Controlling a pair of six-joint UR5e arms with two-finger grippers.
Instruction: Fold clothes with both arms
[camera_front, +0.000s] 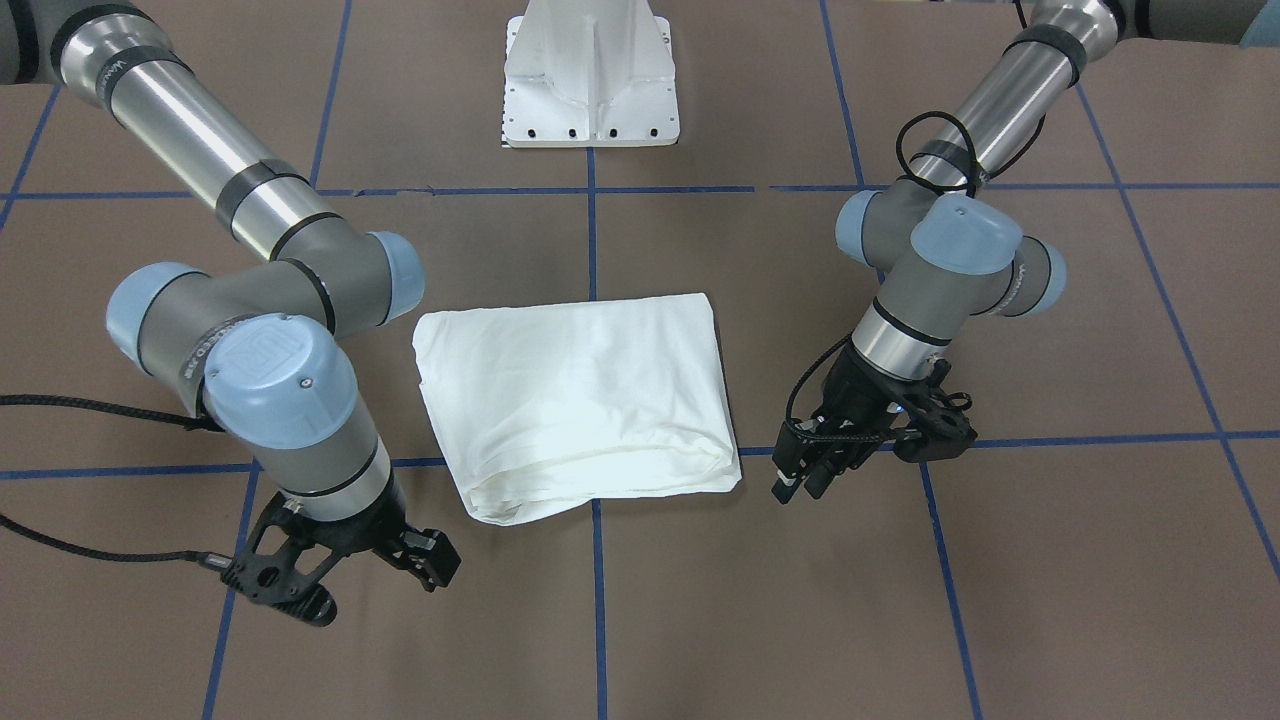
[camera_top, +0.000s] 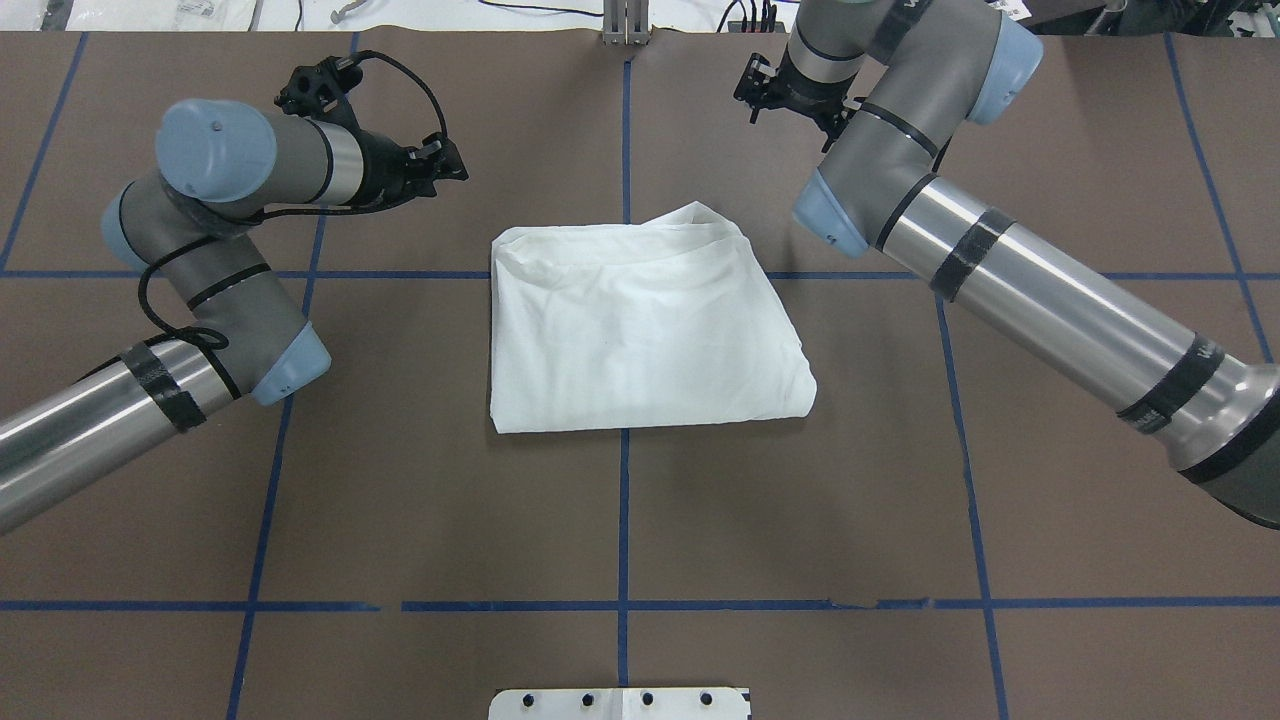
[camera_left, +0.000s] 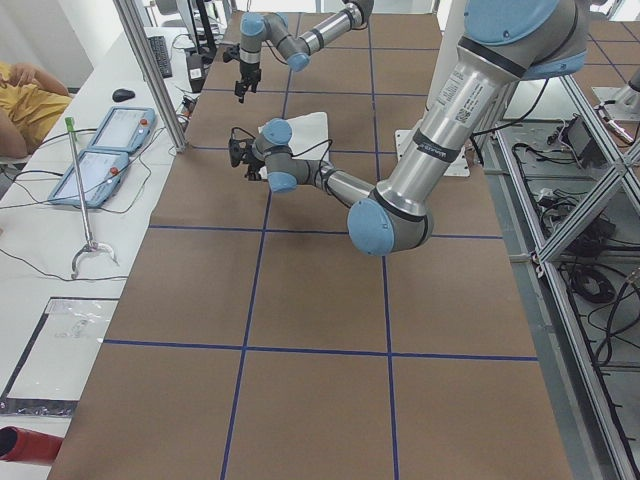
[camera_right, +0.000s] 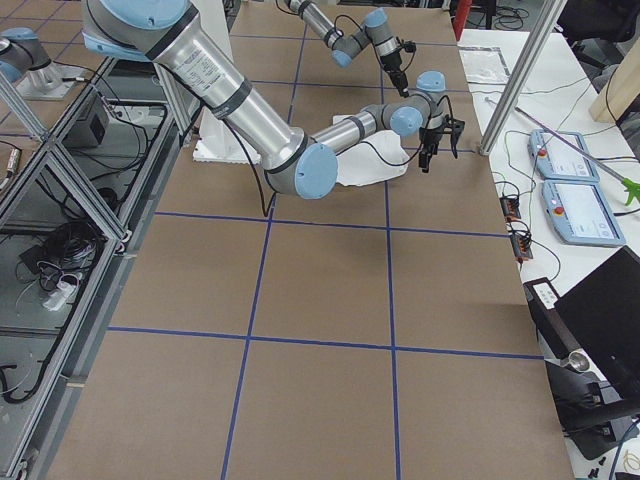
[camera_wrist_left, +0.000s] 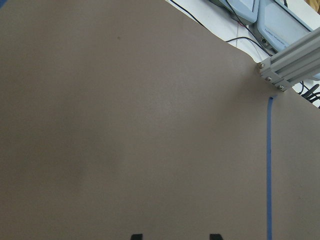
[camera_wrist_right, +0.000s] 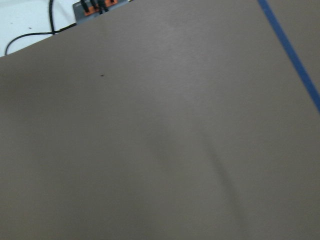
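The white shirt (camera_front: 575, 390) lies folded into a rough rectangle at the table's middle (camera_top: 640, 320). No printed text, collar or label shows. My left gripper (camera_front: 800, 485) hangs open and empty beside the shirt's edge, apart from it (camera_top: 445, 165). Its two fingertips (camera_wrist_left: 215, 236) show spread at the bottom of the left wrist view, over bare table. My right gripper (camera_front: 430, 565) looks open and empty past the shirt's other far corner (camera_top: 752, 90). The right wrist view shows mostly bare table.
The white pedestal base (camera_front: 590, 90) stands at the robot's side of the table. Blue tape lines (camera_top: 624, 500) grid the brown table. An aluminium frame post (camera_wrist_left: 290, 60) and teach pendants (camera_left: 110, 140) stand along the far edge. An operator (camera_left: 25, 95) sits there.
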